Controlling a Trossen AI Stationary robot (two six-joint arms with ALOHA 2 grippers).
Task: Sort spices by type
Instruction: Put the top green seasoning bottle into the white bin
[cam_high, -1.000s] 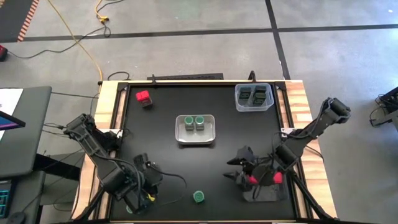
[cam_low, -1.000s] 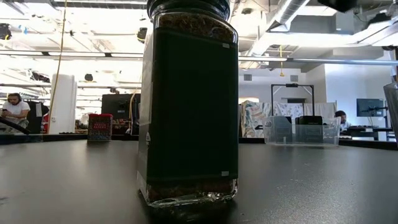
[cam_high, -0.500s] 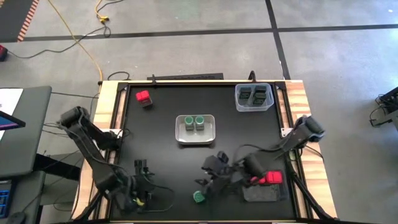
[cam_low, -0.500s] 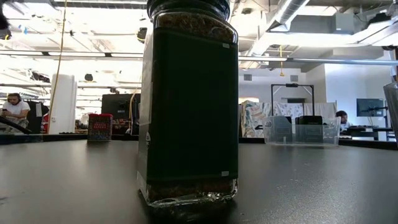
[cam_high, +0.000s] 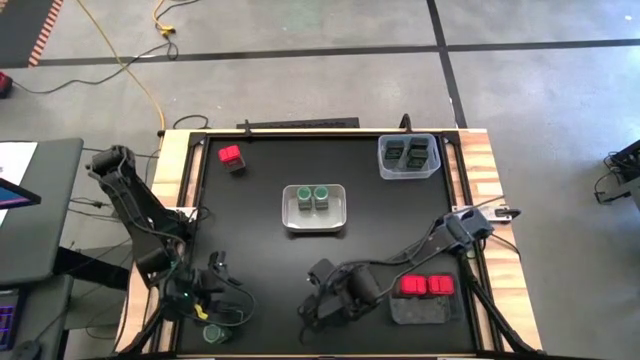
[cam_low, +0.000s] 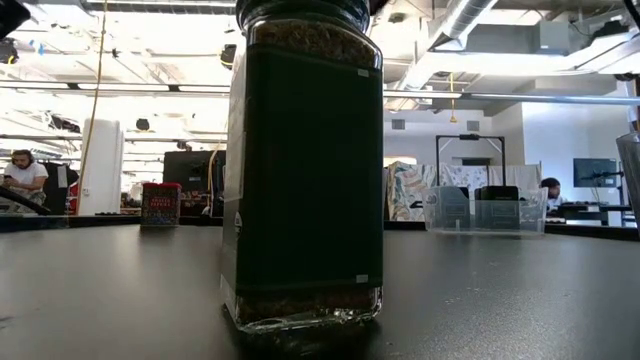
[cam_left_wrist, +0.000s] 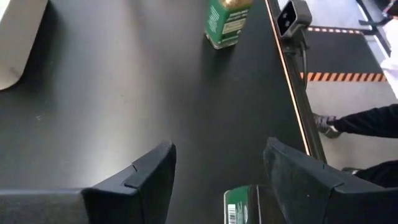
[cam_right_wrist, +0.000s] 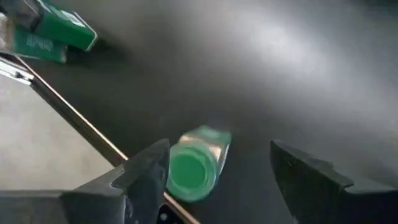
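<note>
Right claw (cam_high: 318, 308) open over green-lidded jar (cam_right_wrist: 194, 164).

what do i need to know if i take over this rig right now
Right gripper: fingers open, hovering over the loose green-lidded jar at the table's front edge.
Left gripper: fingers open at front left, a green-labelled container low between them; grip unclear.
Done: two jars in the grey tray, dark tins in the clear tray, two red boxes in the dark tray.
Left: the loose jar, the container by the left gripper, the lone red box at back left.
</note>
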